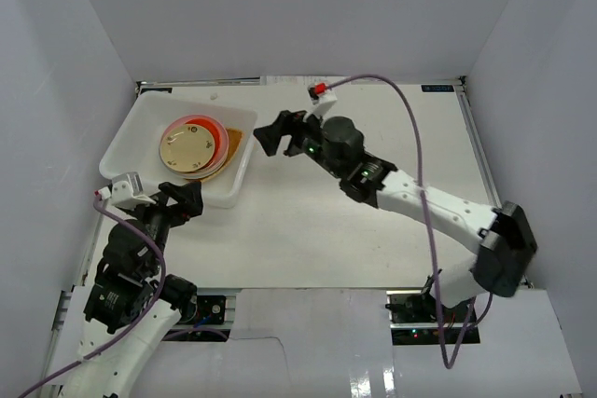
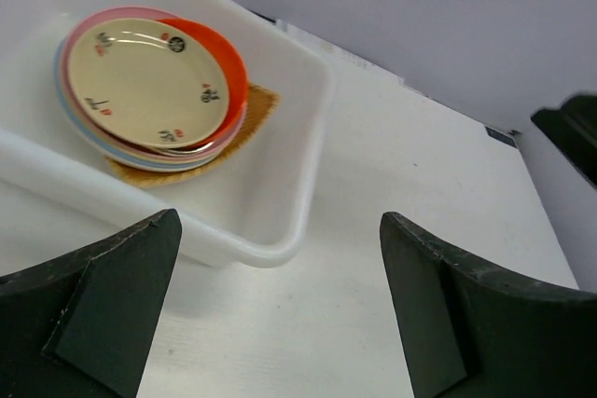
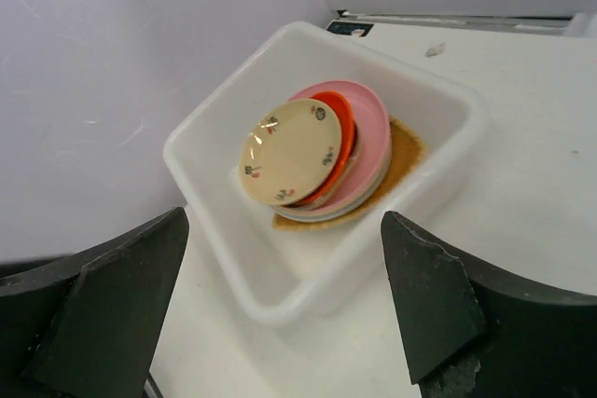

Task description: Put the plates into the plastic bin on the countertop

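Nearest in the left wrist view, the dark fingers (image 2: 103, 314) of the left tool (image 2: 280, 295) are seen spread wide, with nothing gripped between them. This tool is held over the white desk (image 2: 410, 193), just off the near corner of the plastic bin (image 2: 312, 137).

The bin is set on the left part of the desk, toward the far left corner. All the plates in view are stacked inside it. A cream plate (image 2: 147, 81) with small dark and red marks is laid on top. A red-orange plate (image 2: 231, 67) is tucked under it and shifted to one side. A pink plate (image 3: 373, 128) and a pale blue plate (image 2: 67, 104) are stacked below that. A tan woven-look mat (image 2: 259, 107) is pressed flat against the bin floor, only its edge being shown.

Beyond the bin's right wall, the right tool (image 1: 269, 133) is pointed at the bin. Its fingers are likewise parted and nothing is pinched. A purple cable (image 1: 417, 151) is looped above that arm. The desk is enclosed by pale grey walls (image 1: 308, 6).
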### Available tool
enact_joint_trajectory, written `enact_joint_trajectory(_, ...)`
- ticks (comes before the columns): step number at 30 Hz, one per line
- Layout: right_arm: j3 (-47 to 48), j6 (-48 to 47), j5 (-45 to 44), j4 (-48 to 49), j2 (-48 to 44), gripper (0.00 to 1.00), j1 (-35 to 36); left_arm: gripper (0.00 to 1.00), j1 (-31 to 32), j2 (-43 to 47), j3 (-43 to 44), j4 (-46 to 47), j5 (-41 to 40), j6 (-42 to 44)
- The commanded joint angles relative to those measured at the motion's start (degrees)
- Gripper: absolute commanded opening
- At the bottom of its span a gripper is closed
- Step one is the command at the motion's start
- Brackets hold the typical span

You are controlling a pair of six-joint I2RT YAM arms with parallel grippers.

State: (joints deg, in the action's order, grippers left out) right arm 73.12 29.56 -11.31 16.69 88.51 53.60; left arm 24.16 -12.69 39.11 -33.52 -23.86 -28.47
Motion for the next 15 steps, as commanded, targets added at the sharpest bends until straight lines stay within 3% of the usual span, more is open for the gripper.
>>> enact_joint_trajectory(1, -15.8, -8.5, -6.0, 0.5, -14.3, 0.90, -0.1, 0.98, -0.3, -3.3, 3.8, 4.3, 9.9, 1.1)
enact_joint_trajectory(4, -24.7, -10.4, -9.8, -4.6, -30.3, 0.90, -0.2, 0.98, -0.3, -7.0, 6.8, 5.2, 15.1, 1.2)
enact_joint_trajectory(6, -32.8, -10.1, -13.9, -10.6, -45.6, 0.90, -0.1, 0.98, -0.3, -9.1, 8.3, 5.1, 17.7, 1.8)
enact_joint_trajectory(7, -32.9, -9.3, -15.1, -10.6, -45.7, 0.90, -0.1, 0.98, -0.3, -9.4, 8.3, 5.1, 18.1, 2.0)
enact_joint_trajectory(11, -43.6, -5.7, -18.0, -16.6, -62.5, 0.90, -0.1, 0.98, -0.3, -8.5, 5.6, 4.7, 19.5, 2.5)
enact_joint_trajectory(15, -46.4, -4.1, -15.7, -18.5, -65.1, 0.90, -0.2, 0.98, -0.3, -6.9, 2.1, 5.4, 19.9, 0.9)
